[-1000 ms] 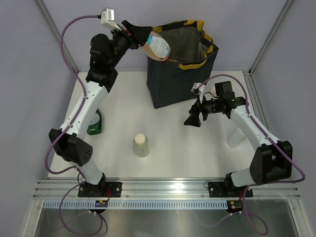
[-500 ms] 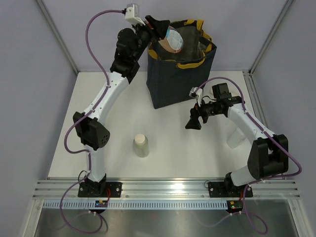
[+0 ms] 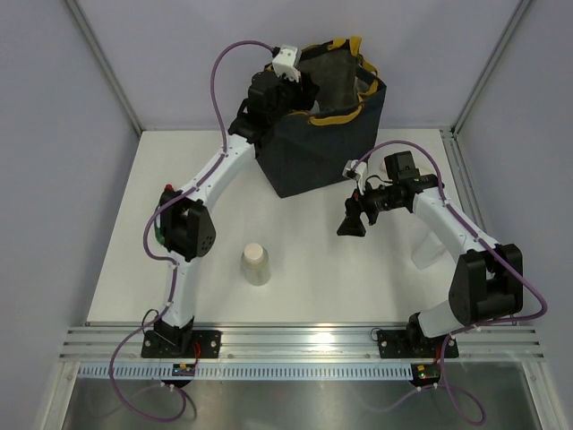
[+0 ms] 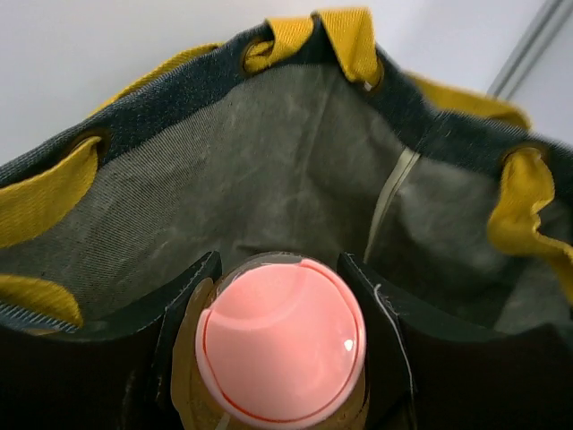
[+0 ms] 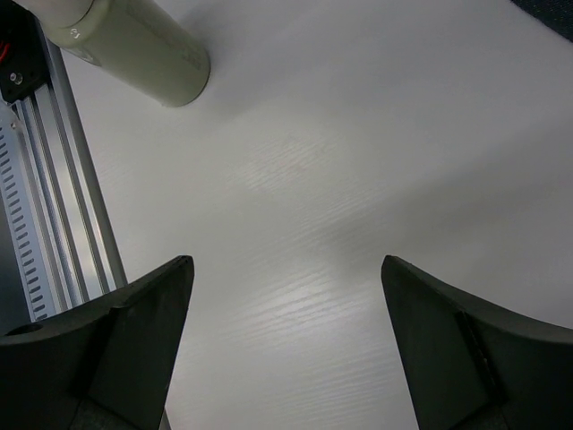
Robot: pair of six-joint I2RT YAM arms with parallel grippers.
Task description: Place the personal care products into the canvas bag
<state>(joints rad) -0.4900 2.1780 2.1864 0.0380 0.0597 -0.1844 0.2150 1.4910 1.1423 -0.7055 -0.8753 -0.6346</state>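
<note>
Left gripper (image 4: 279,269) is closed on the peach bottle (image 4: 197,358), one finger on each side of the body just below the pink cap (image 4: 280,352), cap end facing the wrist camera. In the top view the left gripper (image 3: 300,90) sits over the near-left part of the bag (image 3: 313,166) mouth, at about rim level. The bottle itself is hidden there by the wrist. From the wrist, the grey lining of the bag (image 4: 269,170) fills the field beyond the cap, with the yellow rim and handles around it, so the bottle looks to be over or just within the opening. How deep it sits, I cannot tell. Judgement: the bottle is probably light, stiff plastic with a smooth, rounded wall. The grip high on the body looks adequate, though a hold this close to the cap could let it swing. The bag is soft fabric and its handles droop inward, a likely snag. Right gripper (image 5: 286,296) is wide open and holds nothing. In the top view the right gripper (image 3: 351,219) hangs above the table (image 3: 313,278), in front of the bag, near its right end. The cream bottle (image 3: 255,264) rests on the table, well apart from both grippers.
</note>
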